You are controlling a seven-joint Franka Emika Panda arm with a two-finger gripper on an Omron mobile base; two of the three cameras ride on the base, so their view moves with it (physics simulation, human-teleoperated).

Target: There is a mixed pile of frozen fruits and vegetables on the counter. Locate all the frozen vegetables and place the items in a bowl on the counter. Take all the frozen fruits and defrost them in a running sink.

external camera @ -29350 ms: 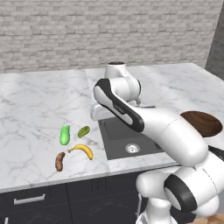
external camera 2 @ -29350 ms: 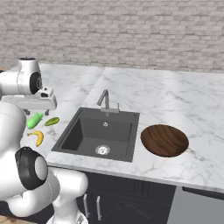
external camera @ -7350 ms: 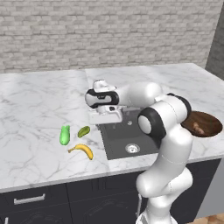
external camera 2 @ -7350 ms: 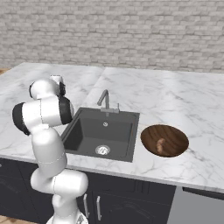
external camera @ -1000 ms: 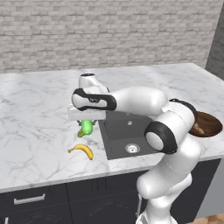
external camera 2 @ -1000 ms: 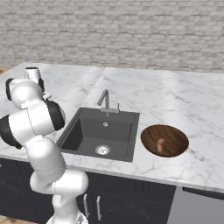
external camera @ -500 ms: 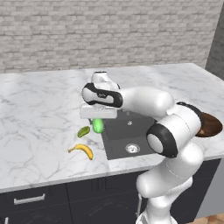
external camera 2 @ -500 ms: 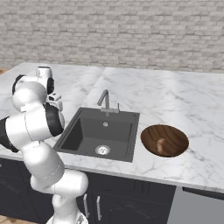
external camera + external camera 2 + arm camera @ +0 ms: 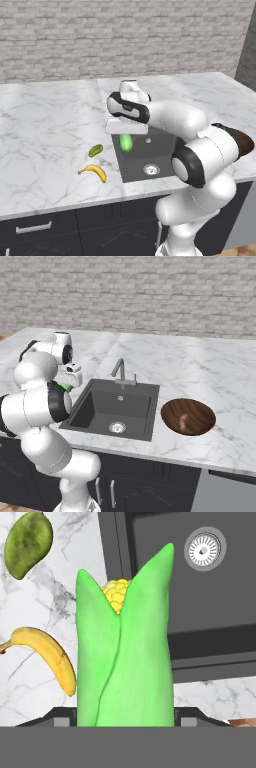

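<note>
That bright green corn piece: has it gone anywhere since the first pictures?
Yes. The corn has left the counter beside the olive-green fruit. It now hangs in the pincer over the left edge of the sink.

Faucet point(image 9: 120, 370) stands behind the sink point(image 9: 127, 403), whose open basin lies unobstructed

Two fruits point(image 9: 93, 172), two vegetables point(image 9: 126, 142), one bowl point(image 9: 188, 416)

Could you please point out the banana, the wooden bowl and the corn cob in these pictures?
banana point(image 9: 94, 172): left base view, middle of its curved body.
wooden bowl point(image 9: 200, 409): right base view, bare inner wall.
corn cob point(image 9: 125, 667): hand view, middle of its green husk.
</note>
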